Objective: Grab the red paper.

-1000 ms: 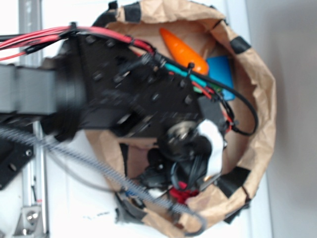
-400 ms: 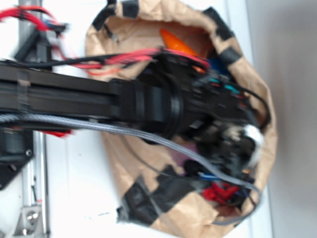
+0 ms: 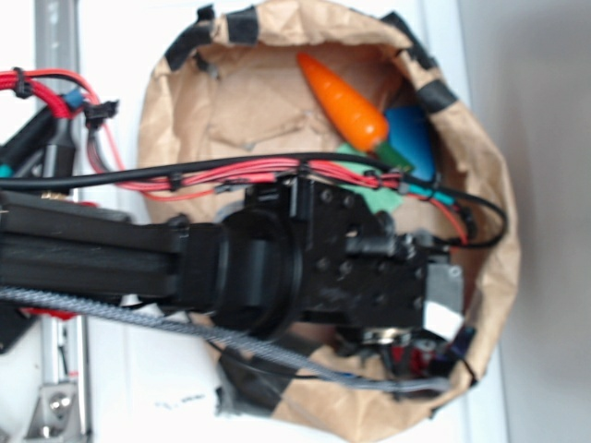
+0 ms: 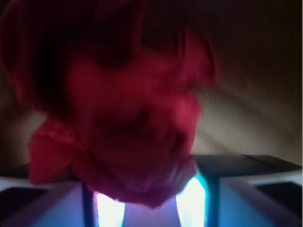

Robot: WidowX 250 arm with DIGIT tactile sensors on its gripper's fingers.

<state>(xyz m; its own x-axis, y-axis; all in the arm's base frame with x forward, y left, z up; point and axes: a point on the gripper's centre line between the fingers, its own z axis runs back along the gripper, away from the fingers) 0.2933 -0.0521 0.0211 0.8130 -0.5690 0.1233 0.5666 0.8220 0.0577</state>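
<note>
The hand (image 4: 144,208) sits right at the bright red, crumpled ball of paper (image 4: 123,118), which fills the wrist view and bulges between the two pale fingers (image 4: 191,203). Whether they are pressing it or merely bracketing it, I cannot tell. In the exterior view the black arm (image 3: 305,268) hides the paper, low inside the taped brown paper bag (image 3: 489,277), well apart from the smooth orange plastic carrot (image 3: 346,101). This looks like the grasp step; next comes closing firmly, then lifting.
</note>
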